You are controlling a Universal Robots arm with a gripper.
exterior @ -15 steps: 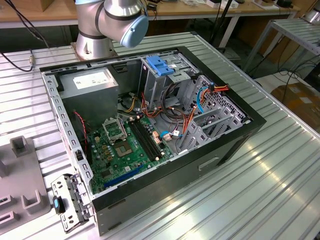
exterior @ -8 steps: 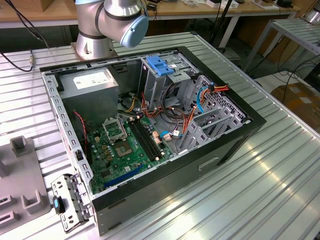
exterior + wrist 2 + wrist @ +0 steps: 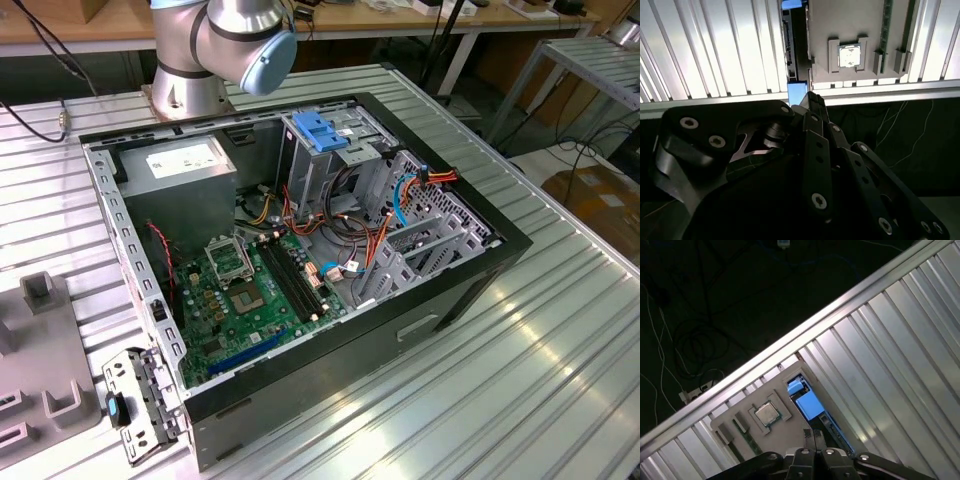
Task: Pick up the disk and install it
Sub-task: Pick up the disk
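Note:
The disk (image 3: 143, 403) sits in its blue caddy in a slot of a grey fixture plate (image 3: 40, 365), outside the exterior view. In the first wrist view the disk (image 3: 809, 402) shows as blue plastic and a thin metal edge right past my gripper (image 3: 813, 433). The fingers are pressed together with nothing between them. In the second wrist view the gripper (image 3: 812, 98) hangs well above the disk (image 3: 796, 93), apart from it.
An open computer case (image 3: 470, 275) lies on the ribbed aluminium table (image 3: 540, 380), with a drive cage and blue latch (image 3: 322, 130), a grey power supply (image 3: 180, 165) and a motherboard (image 3: 250, 290). The fixture plate (image 3: 735, 420) holds a processor chip (image 3: 767, 414). Beyond the table edge the floor carries cables.

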